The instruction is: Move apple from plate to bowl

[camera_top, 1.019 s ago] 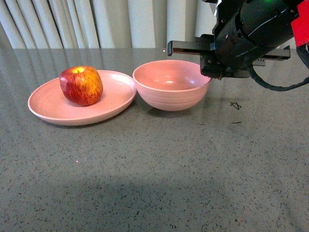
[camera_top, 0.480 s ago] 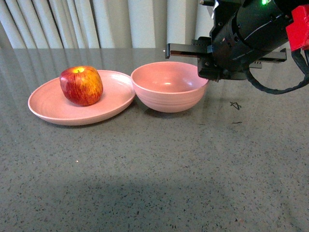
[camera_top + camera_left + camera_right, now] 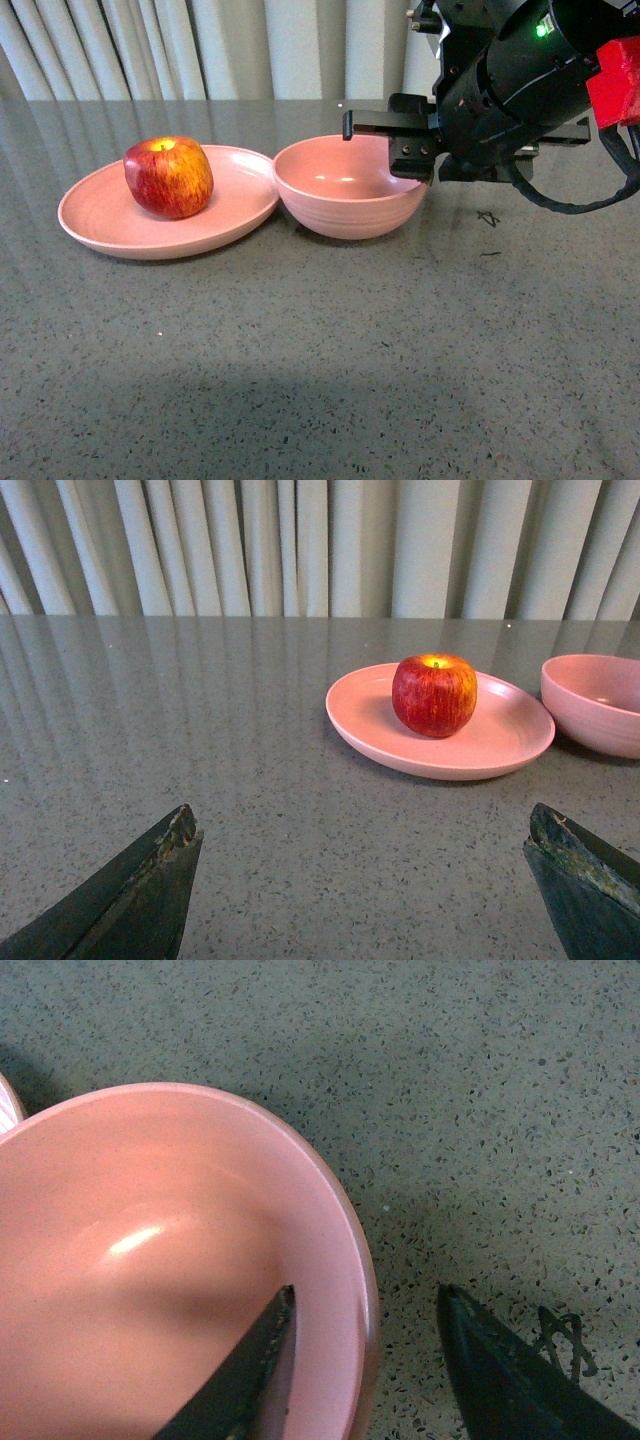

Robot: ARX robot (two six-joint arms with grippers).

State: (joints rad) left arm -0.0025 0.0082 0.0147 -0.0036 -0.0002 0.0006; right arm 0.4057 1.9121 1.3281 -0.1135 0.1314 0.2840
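Our left gripper point(image 3: 362, 825) hangs spread wide over the table point(image 3: 300, 350), well apart from the bowl point(image 3: 345, 205). The apple point(image 3: 168, 177), red with yellow streaks, sits stem hollow up on the plate point(image 3: 100, 225), just left of the bowl. Our right gripper point(image 3: 365, 1292) stands open astride the bowl's right rim, one finger inside, one outside. Since a second ago it has dropped lower, and the bowl has slid slightly toward the plate.
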